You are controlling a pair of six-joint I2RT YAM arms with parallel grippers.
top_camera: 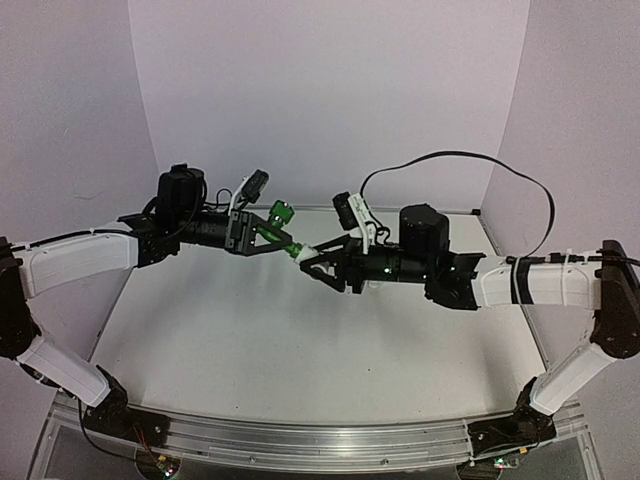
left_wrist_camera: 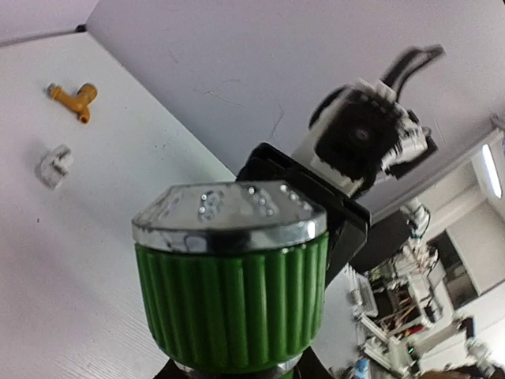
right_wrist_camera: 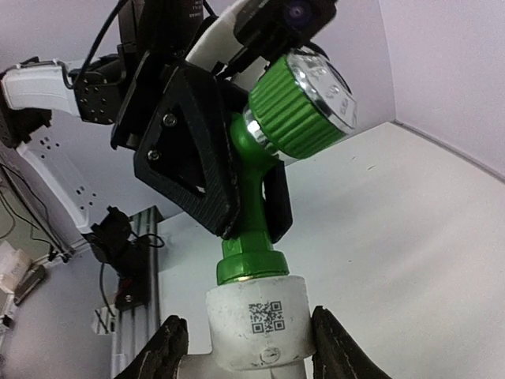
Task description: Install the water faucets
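The white table [top_camera: 250,340] takes up the lower middle of the top view, with pale walls around it. The left arm [top_camera: 75,258] comes in from the left and the right arm [top_camera: 540,282] from the right. They meet in the air over the middle of the table, a bit toward the far side.

The left gripper [top_camera: 278,238] is clamped on the green faucet [right_wrist_camera: 256,185]. Its black fingers [right_wrist_camera: 189,158] pinch the body from both sides, just under the knob [left_wrist_camera: 233,292], so that one's off the table completely. The knob is ribbed green with a shiny silver cap, and it fills the lower middle of the left wrist view.

The right gripper [top_camera: 312,258] is closed on a white fitting [right_wrist_camera: 256,324]. You can see a finger [right_wrist_camera: 170,347] pressed to each side of it in the right wrist view. The faucet's green collar sits right on the fitting's top end, touching it, and the two line up end to end. There's a small QR code [right_wrist_camera: 265,317] on the fitting's side.

The yellow faucet [left_wrist_camera: 73,99] lies on the table well apart from all this, with nothing touching it. A small clear piece [left_wrist_camera: 55,164] sits near it, also on the table. It's too blurry to tell what it is.
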